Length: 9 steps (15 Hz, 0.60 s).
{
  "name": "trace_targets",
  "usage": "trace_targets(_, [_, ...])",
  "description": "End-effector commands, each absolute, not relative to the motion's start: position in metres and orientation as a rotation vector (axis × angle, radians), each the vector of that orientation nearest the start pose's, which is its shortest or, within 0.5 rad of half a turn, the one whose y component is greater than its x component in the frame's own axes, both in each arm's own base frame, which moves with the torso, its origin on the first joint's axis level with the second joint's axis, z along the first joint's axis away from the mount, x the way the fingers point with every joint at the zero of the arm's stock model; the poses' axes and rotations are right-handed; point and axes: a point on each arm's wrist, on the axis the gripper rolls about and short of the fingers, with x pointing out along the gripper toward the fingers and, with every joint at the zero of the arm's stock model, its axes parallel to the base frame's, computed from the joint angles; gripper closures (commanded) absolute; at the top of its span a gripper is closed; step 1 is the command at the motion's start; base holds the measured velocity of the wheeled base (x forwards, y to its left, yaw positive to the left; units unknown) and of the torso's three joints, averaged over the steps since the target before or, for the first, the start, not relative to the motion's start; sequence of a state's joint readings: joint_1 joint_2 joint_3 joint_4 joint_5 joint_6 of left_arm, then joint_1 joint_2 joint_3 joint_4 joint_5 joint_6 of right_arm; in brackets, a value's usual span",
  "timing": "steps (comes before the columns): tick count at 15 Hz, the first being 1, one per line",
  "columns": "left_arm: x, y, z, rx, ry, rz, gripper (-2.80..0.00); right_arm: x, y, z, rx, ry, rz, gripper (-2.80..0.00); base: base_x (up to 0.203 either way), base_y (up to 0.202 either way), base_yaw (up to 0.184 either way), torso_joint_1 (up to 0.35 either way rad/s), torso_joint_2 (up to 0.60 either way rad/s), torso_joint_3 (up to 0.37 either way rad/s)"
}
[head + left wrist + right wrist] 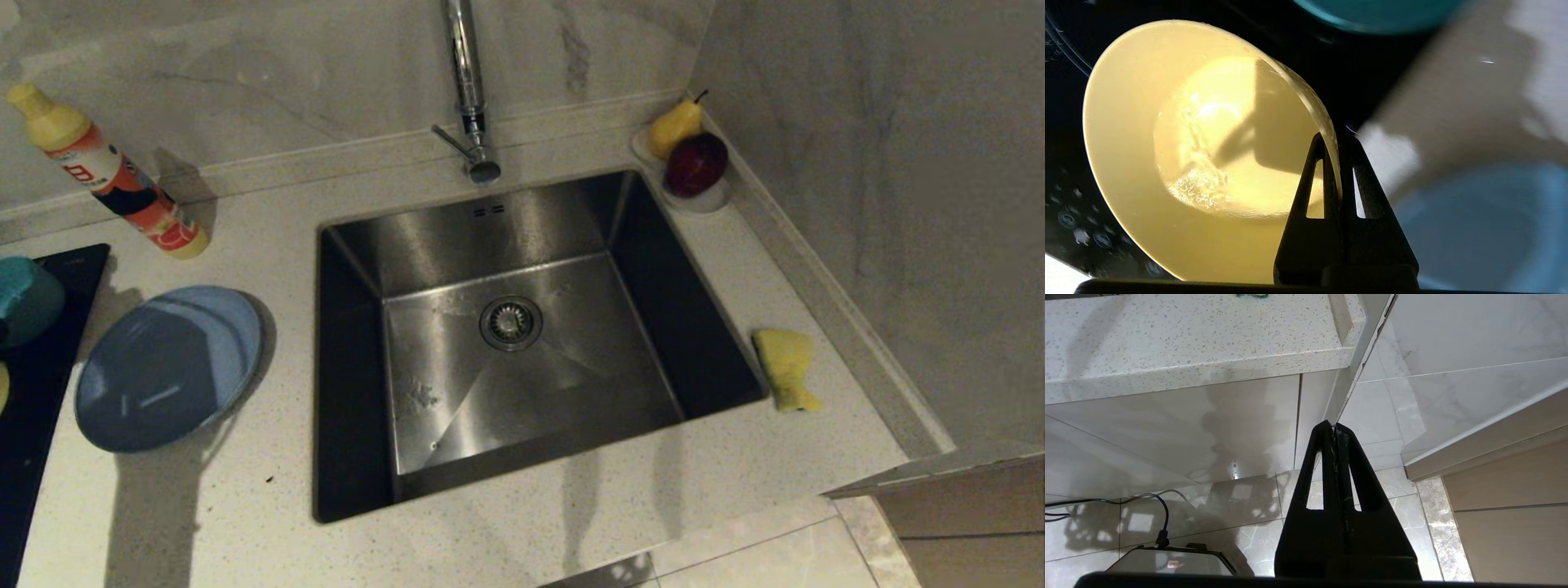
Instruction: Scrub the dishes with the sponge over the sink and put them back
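Pinched onto the rim of the pale-yellow bowl [1180, 155], the left gripper [1336, 141] has its two black fingers pressed together with only the thin bowl wall between them: one finger lies inside the bowl, the other outside. The bowl is tipped so that its hollow faces the wrist camera, and a patch of foam or water drops glistens on its bottom. It sits over a black glossy surface [1069, 204]. Beyond the fingertips, the edge of the teal bowl [1376, 16] shows on that same dark surface. To the outer side of the gripper lies the slate-blue plate [1478, 228], blurred, on the pale speckled counter [1539, 81].

From the head camera neither arm shows. The plate [167, 367] rests flat on the counter [245, 523] just beside the black surface [37, 392], and the teal bowl [28, 298] stands at that view's edge. The sink [506, 327] lies between the plate and the sponge [785, 367], which rests on the counter near the basin's right rim, well apart from the left gripper. A tap [467, 90] rises behind the sink, a detergent bottle [106, 171] leans near the wall, and a white dish [702, 200] in the corner holds a pear [673, 126] and a dark red fruit [695, 163].

Out in front of the counter edge, over the tiled floor [1249, 506], the right gripper [1336, 426] hangs with its fingers closed on nothing.
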<state>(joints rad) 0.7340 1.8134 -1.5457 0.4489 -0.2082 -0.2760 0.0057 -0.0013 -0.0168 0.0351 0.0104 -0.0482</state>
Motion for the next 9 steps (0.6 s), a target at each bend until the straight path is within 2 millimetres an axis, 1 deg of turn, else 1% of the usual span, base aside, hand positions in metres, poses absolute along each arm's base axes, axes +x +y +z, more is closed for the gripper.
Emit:
trace_targets(1, [0.227, 0.198, 0.287, -0.563, 0.510, 0.556, 0.00, -0.024, 0.000, 0.076, -0.049, 0.015, 0.017, 0.00, 0.000, 0.000, 0.000, 0.000, 0.00, 0.000])
trace_targets(3, [0.205, 0.175, 0.309, -0.544, 0.492, 0.497, 0.00, -0.024, 0.000, 0.076, -0.049, 0.015, 0.017, 0.00, 0.000, 0.000, 0.000, 0.000, 0.00, 0.000])
trace_targets(4, [0.197, 0.160, 0.319, -0.530, 0.484, 0.454, 0.00, -0.024, 0.000, 0.076, -0.049, 0.015, 0.017, 0.00, 0.000, 0.000, 0.000, 0.000, 0.00, 0.000])
trace_targets(5, [0.194, 0.143, 0.327, -0.510, 0.485, 0.397, 0.00, -0.024, 0.000, 0.076, -0.049, 0.015, 0.017, 0.00, 0.000, 0.000, 0.000, 0.000, 0.00, 0.000])
trace_targets(6, [0.193, 0.128, 0.331, -0.492, 0.490, 0.344, 0.00, -0.024, 0.000, 0.076, -0.049, 0.015, 0.017, 0.00, 0.000, 0.000, 0.000, 0.000, 0.00, 0.000])
trace_targets(7, [0.196, 0.120, 0.330, -0.488, 0.501, 0.311, 0.00, -0.024, 0.000, 0.076, -0.049, 0.015, 0.017, 0.00, 0.000, 0.000, 0.000, 0.000, 0.00, 0.000])
trace_targets(9, [0.206, 0.103, 0.321, -0.477, 0.553, 0.237, 0.00, -0.024, 0.000, 0.076, -0.049, 0.015, 0.017, 0.00, 0.000, 0.000, 0.000, 0.000, 0.00, 0.000])
